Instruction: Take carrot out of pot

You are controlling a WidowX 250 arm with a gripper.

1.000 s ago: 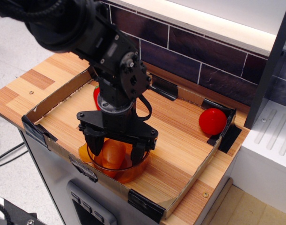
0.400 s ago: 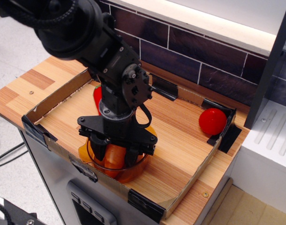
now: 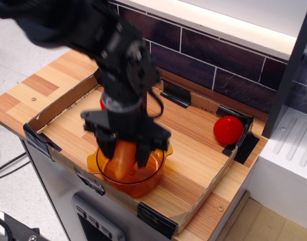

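Gripping the carrot (image 3: 124, 156) between two dark fingers (image 3: 107, 146), gripper (image 3: 125, 150) narrowed to the carrot's width, pads pressed on either side. Blurred by motion (edges of the black arm (image 3: 120, 60) smear), so exact pad contact hard to make out. Carrot smooth, orange, stubby, tapered, standing nearly upright with its lower end down inside the pot (image 3: 148, 176). Pot shallow, round, translucent amber plastic, with a small side handle showing at the left rim; sits at the front of a low cardboard tray (image 3: 58, 108) with black tape at the corners. Tray floor of striped light wood grain. Glossy round red ball (image 3: 228, 130) in the far right corner, well apart from the pot. Sliver of something red (image 3: 102, 103) behind the arm, mostly hidden.
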